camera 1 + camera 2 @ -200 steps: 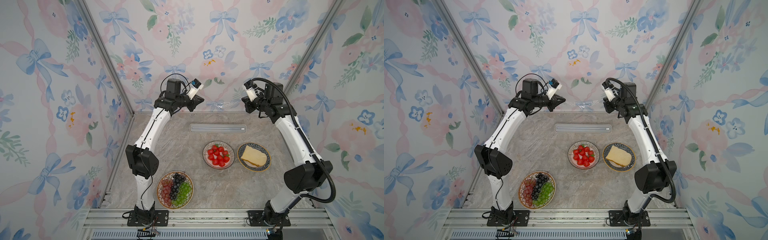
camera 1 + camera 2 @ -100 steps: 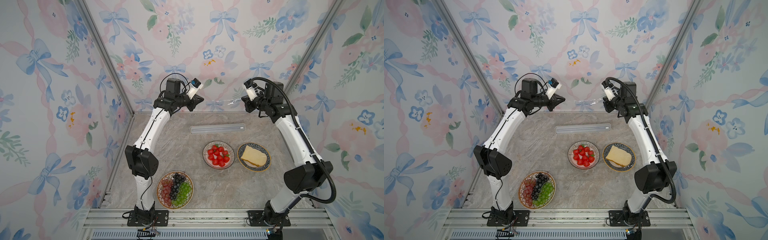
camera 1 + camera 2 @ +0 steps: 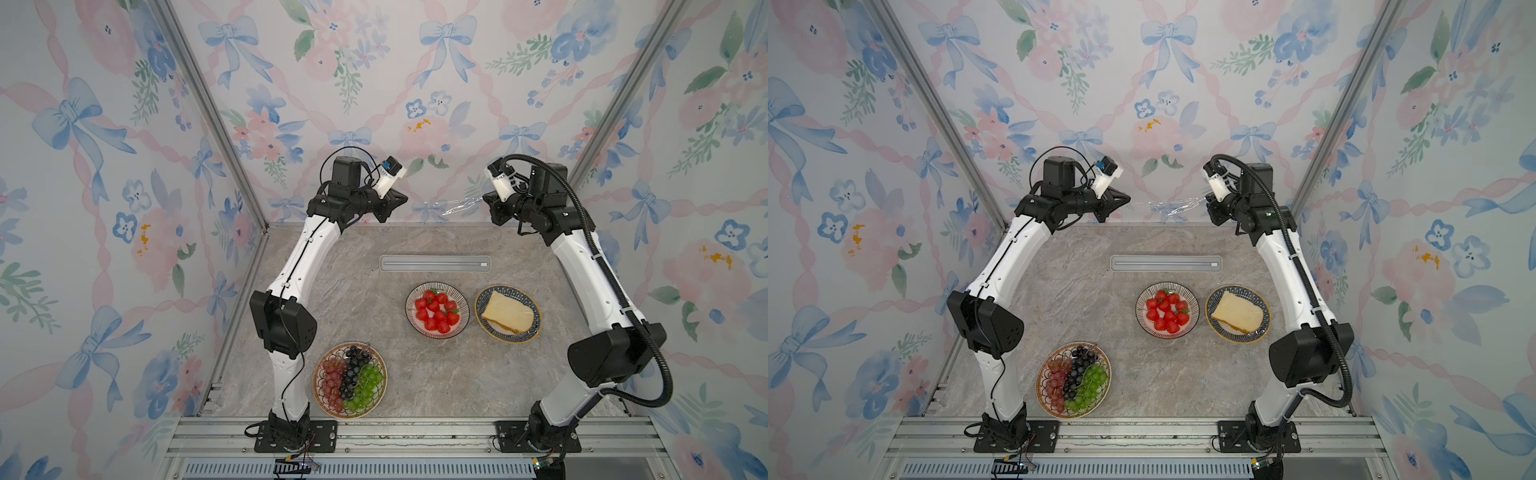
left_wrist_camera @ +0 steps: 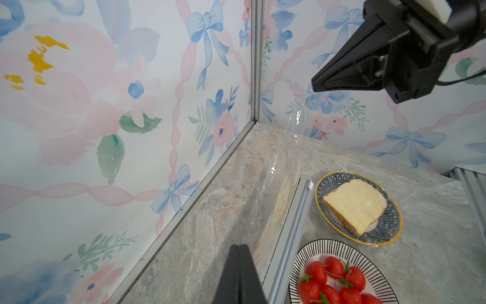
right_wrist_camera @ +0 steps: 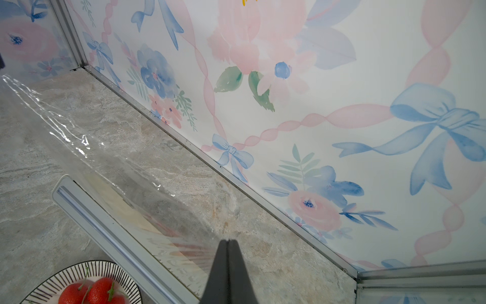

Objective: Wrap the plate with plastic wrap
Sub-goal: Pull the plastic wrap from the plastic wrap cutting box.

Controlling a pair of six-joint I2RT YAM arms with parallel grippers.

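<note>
- The left gripper (image 3: 402, 200) and the right gripper (image 3: 486, 201) are up high, tips facing each other across a gap.
- Both pairs of jaws are pressed fully together, and each pinches an upper corner of the plastic wrap (image 3: 446, 205).
- The film's top edge is drawn from jaw to jaw, so its long axis runs sideways between the two tips. It catches the light in crinkled streaks.
- From that held edge the sheet (image 5: 105, 158) slopes down and away from the jaws toward the long box (image 3: 434, 264).
- The box hangs from the film above the table, below the jaws and between them, lengthwise in line with the stretched edge.
- In the left wrist view the film (image 4: 278, 184) hangs between the two closed tips.
</note>
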